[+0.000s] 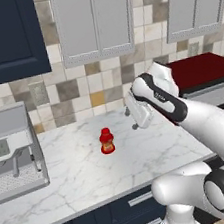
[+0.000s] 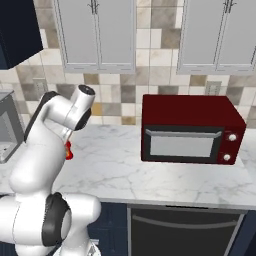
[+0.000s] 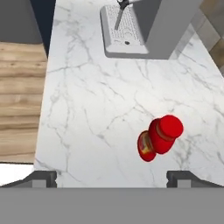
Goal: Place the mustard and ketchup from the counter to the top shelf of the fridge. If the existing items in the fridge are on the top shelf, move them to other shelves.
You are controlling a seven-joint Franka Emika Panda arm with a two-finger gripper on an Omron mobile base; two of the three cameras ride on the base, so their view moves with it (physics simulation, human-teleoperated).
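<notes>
we had our gripper (image 3: 112, 177) spread wide, up and to one side of the squat red ketchup bottle (image 3: 158, 137) on the white marble counter (image 3: 96, 109), probably needing to drop and pinch it next.

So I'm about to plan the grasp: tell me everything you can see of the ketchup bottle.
The ketchup is a small squat red bottle with a round red cap and a yellow-orange label. It looks like glossy plastic. It stands upright and alone on the white marble counter, cap on, nothing touching it but the worktop. The open claw hovers up and to one side of it, apart from it.
</notes>
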